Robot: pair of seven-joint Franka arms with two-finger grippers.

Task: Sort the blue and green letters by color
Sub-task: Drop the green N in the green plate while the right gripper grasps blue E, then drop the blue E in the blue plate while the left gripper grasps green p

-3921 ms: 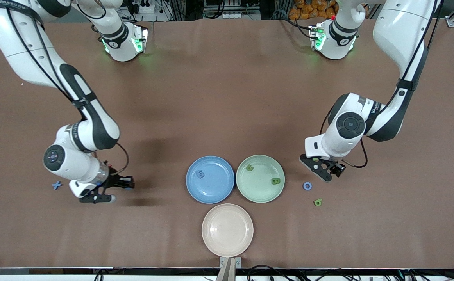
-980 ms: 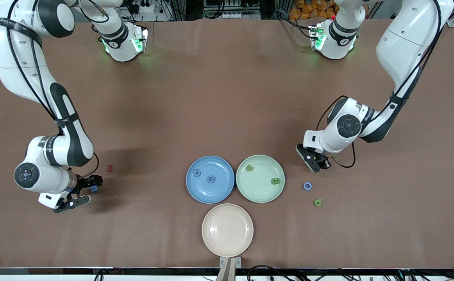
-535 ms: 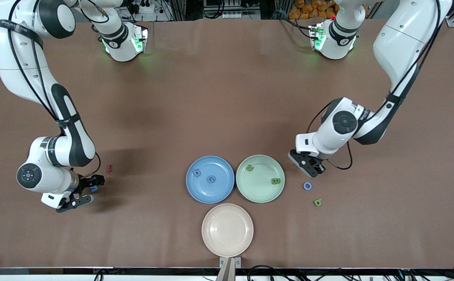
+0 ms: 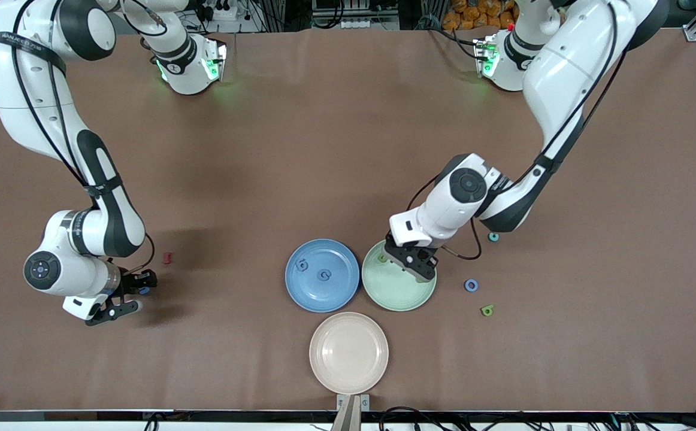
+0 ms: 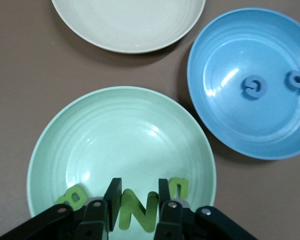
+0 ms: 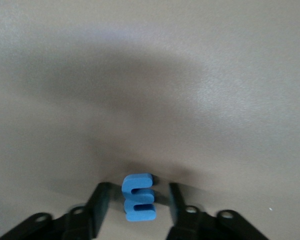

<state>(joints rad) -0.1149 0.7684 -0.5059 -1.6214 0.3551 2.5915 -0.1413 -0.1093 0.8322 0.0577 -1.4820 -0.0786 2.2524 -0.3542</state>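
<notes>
Green letter N [image 5: 135, 212] hangs between the fingers of the left gripper [image 4: 415, 265], which is opening directly over the green plate [image 4: 391, 296], so the only way left for it to go is straight down. The N stands upright in the grip, its side edges against the jaws. Two more green letters [image 5: 177, 187] already lie in that plate, just beside the gripper, and they are what the N could land on if it is let go where it is.

At the right arm's end of the table, the right gripper [image 4: 121, 296] sits low at the table with a blue letter [image 6: 138, 197] between its fingers. The jaws stand a little off its sides, not yet pinching. Its target, the blue plate [image 4: 306, 296], lies well apart toward the middle and already carries two blue letters [image 4: 323, 275].

Still unsorted near the left arm are a blue ring letter [image 4: 471, 285], a green letter [image 4: 487, 310] nearer the camera, and a small teal ring [image 4: 493, 237]. A dark red letter [image 4: 168, 258] and a beige plate [image 4: 348, 353] play no part.
</notes>
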